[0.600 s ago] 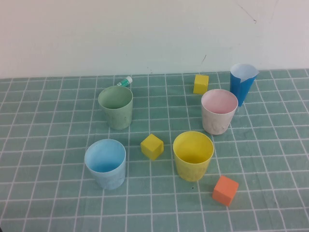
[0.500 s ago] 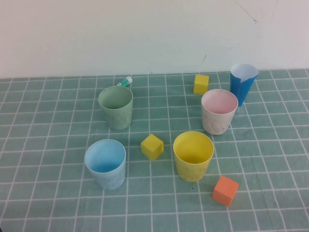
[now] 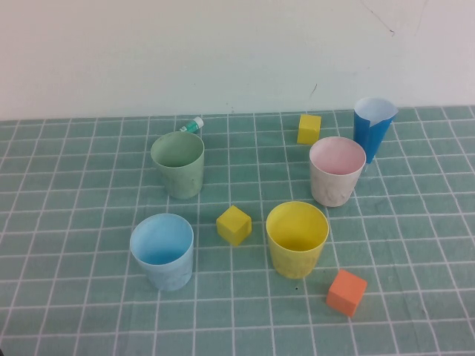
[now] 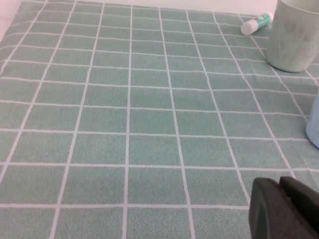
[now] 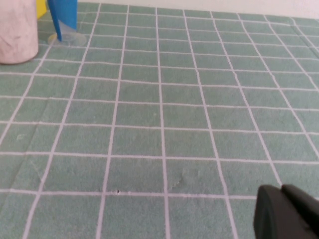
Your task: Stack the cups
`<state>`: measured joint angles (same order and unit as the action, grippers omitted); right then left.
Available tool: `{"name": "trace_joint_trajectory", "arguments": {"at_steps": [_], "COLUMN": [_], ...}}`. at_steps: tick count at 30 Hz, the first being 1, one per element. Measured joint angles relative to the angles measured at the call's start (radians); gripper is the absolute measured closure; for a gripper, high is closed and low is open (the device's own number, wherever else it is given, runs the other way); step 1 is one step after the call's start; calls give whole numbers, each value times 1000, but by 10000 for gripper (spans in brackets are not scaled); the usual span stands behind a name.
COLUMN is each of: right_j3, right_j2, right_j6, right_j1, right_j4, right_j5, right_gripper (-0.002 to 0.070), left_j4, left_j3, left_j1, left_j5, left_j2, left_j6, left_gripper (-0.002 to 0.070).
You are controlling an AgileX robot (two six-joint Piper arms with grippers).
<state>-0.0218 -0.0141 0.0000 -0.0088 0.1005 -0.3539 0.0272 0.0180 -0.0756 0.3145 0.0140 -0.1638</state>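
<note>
Four cups stand upright and apart on the checked green cloth: sage green (image 3: 178, 164) at back left, light blue (image 3: 162, 251) at front left, yellow (image 3: 297, 238) at front middle, pink (image 3: 337, 170) at back right. Neither arm shows in the high view. My left gripper (image 4: 280, 185) is shut and empty well above the cloth, with the sage green cup (image 4: 294, 35) and the edge of the light blue cup (image 4: 314, 124) ahead of it. My right gripper (image 5: 281, 191) is shut and empty, well away from the pink cup (image 5: 17, 30).
A tall dark blue cone (image 3: 372, 127) stands behind the pink cup. Yellow cubes lie at the middle (image 3: 234, 224) and back (image 3: 309, 128), an orange cube (image 3: 346, 291) at front right. A small white and green tube (image 3: 192, 124) lies near the wall.
</note>
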Motion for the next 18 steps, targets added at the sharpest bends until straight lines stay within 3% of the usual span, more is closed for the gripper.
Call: {"name": "trace_joint_trajectory", "arguments": {"at_steps": [18], "right_j3": [0], "right_j2": [0], "right_j6": [0], "right_j1": [0], "right_j4": [32], "right_j5": [0], "right_gripper": [678], "left_j4": [0], "left_j3": [0], "left_j1": [0], "left_j5": [0], "left_j2": [0], "left_j6": [2], "left_gripper": [677]}}
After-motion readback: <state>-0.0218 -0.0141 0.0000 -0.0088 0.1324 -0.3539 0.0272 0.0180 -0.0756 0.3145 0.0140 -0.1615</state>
